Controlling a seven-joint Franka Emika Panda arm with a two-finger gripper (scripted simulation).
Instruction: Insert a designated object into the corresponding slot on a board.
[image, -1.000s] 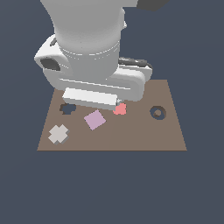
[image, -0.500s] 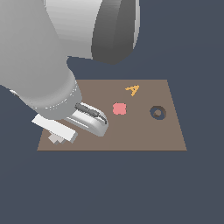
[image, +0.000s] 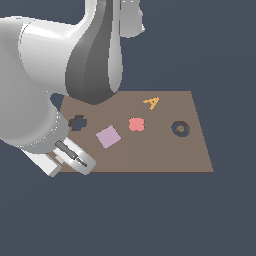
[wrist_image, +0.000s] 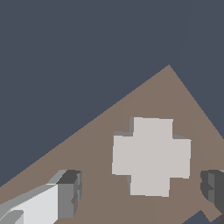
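since half a second ago the arm has swung off the middle of the board (image: 165, 150), uncovering the lilac square (image: 108, 136) and the cross slot (image: 77, 122). the gripper (wrist_image: 140, 192) is spread open above the grey cross (wrist_image: 151, 155), not touching it. the cross lies flat near the board's near corner on the exterior view's left.

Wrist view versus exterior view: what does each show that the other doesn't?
Only the wrist view shows the grey cross block lying flat on the board, with one fingertip on either side, apart from it. Only the exterior view shows the whole cross-shaped slot, lilac square, pink-red square, orange A and ring hole. Both show the brown board.
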